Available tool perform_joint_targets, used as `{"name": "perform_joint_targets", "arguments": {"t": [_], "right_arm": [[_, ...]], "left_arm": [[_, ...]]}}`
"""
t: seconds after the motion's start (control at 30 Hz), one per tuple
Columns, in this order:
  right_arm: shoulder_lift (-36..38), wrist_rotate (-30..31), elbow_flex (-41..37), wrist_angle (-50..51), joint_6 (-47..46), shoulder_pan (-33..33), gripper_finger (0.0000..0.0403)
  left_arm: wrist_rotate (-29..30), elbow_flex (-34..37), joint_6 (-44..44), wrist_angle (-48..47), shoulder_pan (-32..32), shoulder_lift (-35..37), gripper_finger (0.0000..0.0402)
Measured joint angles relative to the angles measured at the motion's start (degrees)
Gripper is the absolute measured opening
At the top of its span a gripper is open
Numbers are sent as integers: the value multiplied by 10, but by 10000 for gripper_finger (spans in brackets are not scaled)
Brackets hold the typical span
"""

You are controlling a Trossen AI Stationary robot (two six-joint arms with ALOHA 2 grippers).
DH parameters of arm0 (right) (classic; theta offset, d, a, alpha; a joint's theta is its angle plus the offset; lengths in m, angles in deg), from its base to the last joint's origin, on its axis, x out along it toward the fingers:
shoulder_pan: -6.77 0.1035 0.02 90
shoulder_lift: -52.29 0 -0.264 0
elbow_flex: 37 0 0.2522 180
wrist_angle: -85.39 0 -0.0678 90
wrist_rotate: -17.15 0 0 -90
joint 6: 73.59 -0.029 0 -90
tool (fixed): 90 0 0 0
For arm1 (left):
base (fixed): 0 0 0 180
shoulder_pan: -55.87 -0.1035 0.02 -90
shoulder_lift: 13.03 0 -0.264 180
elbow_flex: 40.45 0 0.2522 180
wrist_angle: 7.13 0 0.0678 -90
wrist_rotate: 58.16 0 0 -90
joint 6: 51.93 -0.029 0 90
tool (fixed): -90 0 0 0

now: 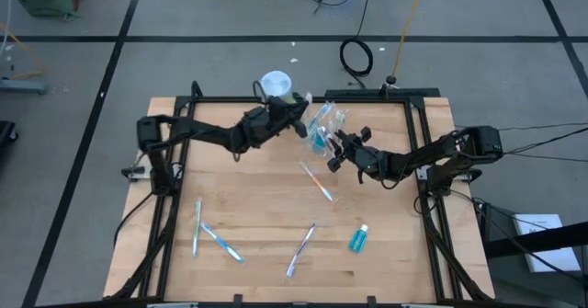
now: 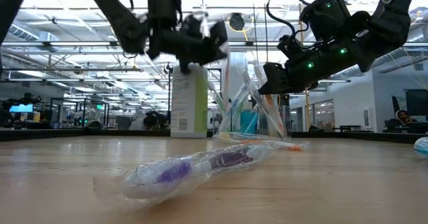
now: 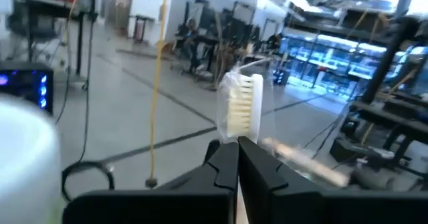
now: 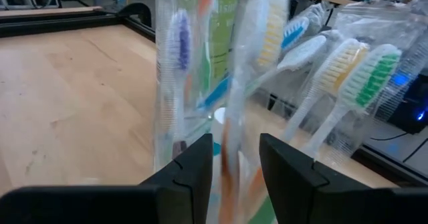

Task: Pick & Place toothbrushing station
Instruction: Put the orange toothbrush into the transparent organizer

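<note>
A clear cup (image 1: 322, 135) full of wrapped toothbrushes (image 4: 348, 70) and a teal tube (image 2: 249, 122) stands at the table's far middle, between the fingers of my right gripper (image 1: 334, 154), which reaches in from the right. Just left of the cup and higher, my left gripper (image 1: 301, 124) is shut on one wrapped toothbrush (image 3: 244, 110). More wrapped toothbrushes lie flat on the wood: one at the middle (image 1: 317, 181), two at the near left (image 1: 211, 234) and one at the near middle (image 1: 300, 250). A teal toothpaste tube (image 1: 358, 239) lies at the near right. My left gripper pinches the wrapped toothbrush just below its white bristle head (image 3: 242, 134) between its two shut fingers. The fingers point about level toward the right. The head sticks out past the fingertips, clear of the table; the handle is hidden by the fingers. My right gripper holds the clear cup's wall (image 4: 234, 164) between its two fingers (image 4: 194, 167), coming about level from the table's right. The toothbrushes stand up out of the cup and fan apart. Whether the cup's base is on the table, I cannot tell.
A white round canister (image 1: 276, 83) stands at the far edge, right behind my left gripper. A black frame (image 1: 418, 152) runs along the table's edges. Bare wood lies across the left and near middle, between the loose toothbrushes.
</note>
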Motion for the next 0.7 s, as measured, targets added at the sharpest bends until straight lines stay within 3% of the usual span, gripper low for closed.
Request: {"name": "perform_joint_targets", "arguments": {"t": [0.13, 0.3, 0.7], "right_arm": [[0, 0, 0, 4, 0, 0, 116], [0, 0, 0, 7, -1, 0, 116], [0, 0, 0, 20, -2, 0, 116]], "left_arm": [[-2, 0, 39, 7, -1, -43, 3], [-2, 0, 67, -64, 11, -52, 15], [-3, 0, -54, -114, 29, -48, 21]]}}
